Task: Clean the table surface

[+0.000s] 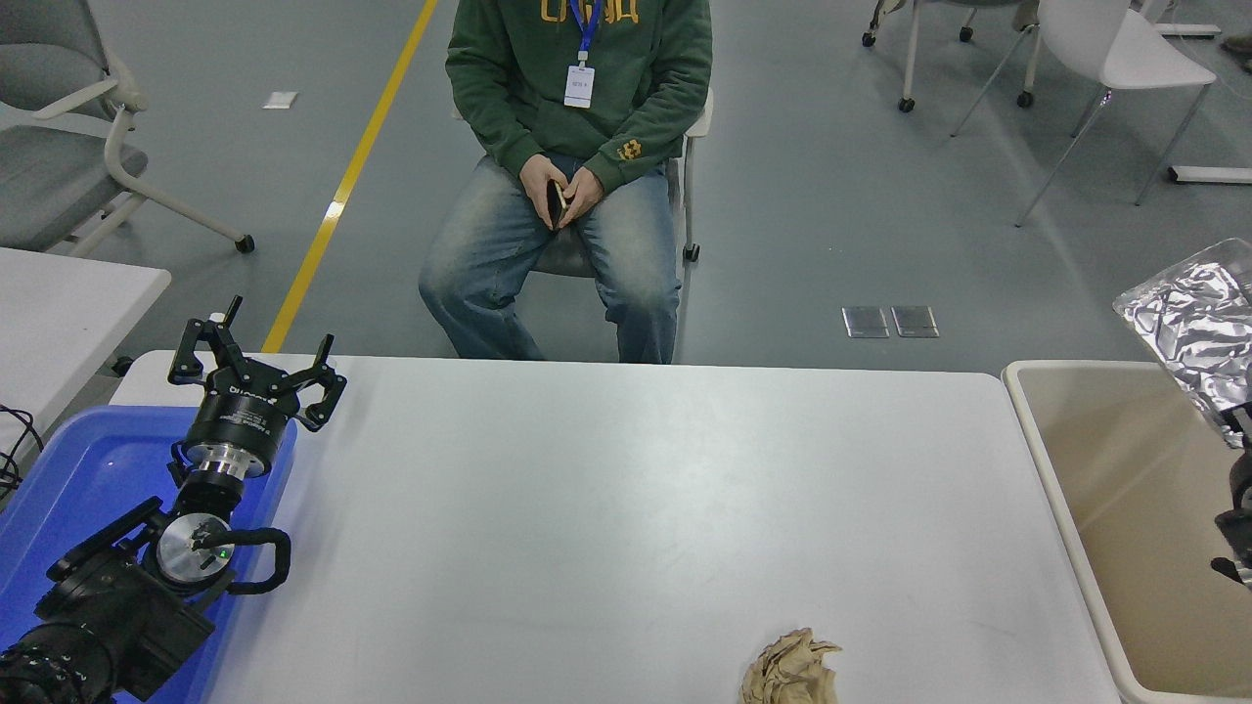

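The white table surface [606,508] fills the middle of the view. A crumpled brown paper ball [790,670] lies on it near the front edge, right of centre. My right arm comes in at the right edge; its gripper [1236,422] is mostly cut off and holds a crumpled sheet of silver foil [1188,328] in the air over the beige bin [1061,508]. My left gripper [256,376] is open and empty, parked over the blue tray [88,469] at the lower left.
A person in a green hoodie [577,88] sits on a chair past the table's far edge, hands in lap. A smaller white table [68,313] stands at the left. Chairs stand on the grey floor behind.
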{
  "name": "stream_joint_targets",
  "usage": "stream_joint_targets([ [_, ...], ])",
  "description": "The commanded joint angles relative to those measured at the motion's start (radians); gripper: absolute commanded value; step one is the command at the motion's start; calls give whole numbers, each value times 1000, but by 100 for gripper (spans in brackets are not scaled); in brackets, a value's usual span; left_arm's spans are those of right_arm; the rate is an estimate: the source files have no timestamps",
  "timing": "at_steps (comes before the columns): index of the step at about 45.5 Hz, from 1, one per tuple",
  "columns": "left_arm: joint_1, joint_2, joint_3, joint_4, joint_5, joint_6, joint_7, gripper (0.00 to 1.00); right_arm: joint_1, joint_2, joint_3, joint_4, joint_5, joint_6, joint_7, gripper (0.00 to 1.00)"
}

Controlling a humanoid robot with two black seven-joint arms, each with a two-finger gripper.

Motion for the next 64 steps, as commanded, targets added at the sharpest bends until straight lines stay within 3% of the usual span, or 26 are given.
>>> stream_joint_targets([
  [1, 0, 0, 0, 0, 1, 0, 0, 100, 4, -3, 0, 0, 0, 2, -1, 39],
  [3, 0, 0, 0, 0, 0, 0, 0, 100, 5, -3, 3, 0, 0, 2, -1, 67],
  [6, 0, 0, 0, 0, 0, 0, 0, 100, 7, -2, 0, 2, 0, 5, -1, 100],
  [64, 0, 0, 0, 0, 0, 0, 0, 100, 62, -2, 15, 5, 0, 49, 1, 100],
])
